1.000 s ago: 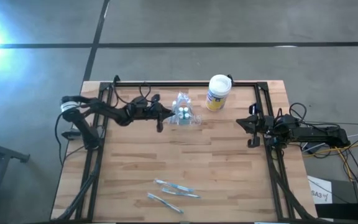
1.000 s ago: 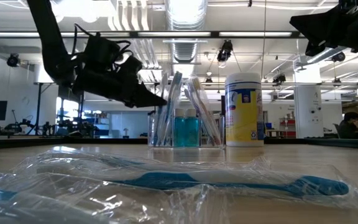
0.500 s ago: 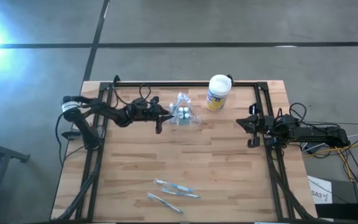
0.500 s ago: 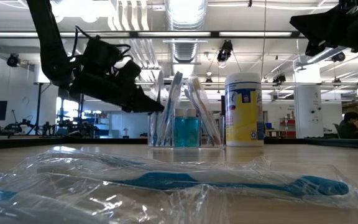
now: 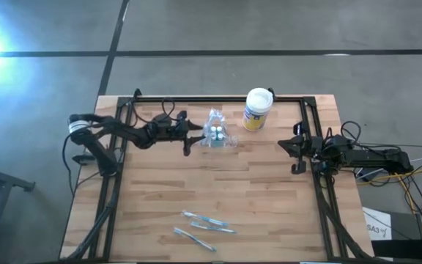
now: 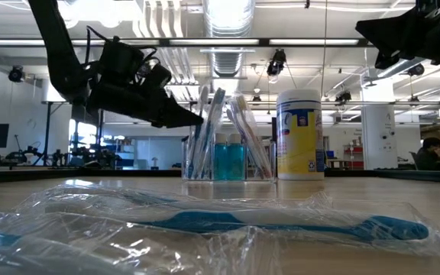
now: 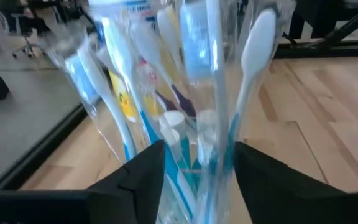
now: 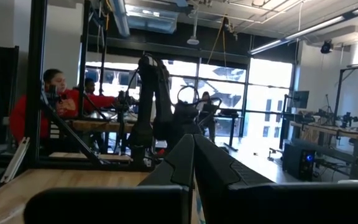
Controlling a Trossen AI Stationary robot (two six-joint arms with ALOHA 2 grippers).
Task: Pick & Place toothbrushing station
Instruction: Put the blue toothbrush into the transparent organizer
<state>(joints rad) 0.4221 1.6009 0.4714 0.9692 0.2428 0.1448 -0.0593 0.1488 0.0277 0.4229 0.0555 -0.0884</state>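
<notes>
wooden counter [image 5: 218, 187] | toothbrushing station [image 5: 216, 132] upright at back centre | left end effector [image 5: 191, 137] just beside it, fingers parted astride, nearer | right end effector [image 5: 296, 149] closed, well apart

The wooden counter [image 5: 218, 187] stood on a grey concrete floor [image 5: 42, 110] crossed by dark seams, with a bright glare at the upper left of the high view. Behind it, the low view showed a wide workshop hall with ceiling ducts [image 6: 231, 57] and strip lights [image 6: 228, 11]. Tall windows [image 8: 229, 102] let daylight in, and a person in red [image 8: 51, 102] sat at a desk at the left of the right wrist view.
</notes>
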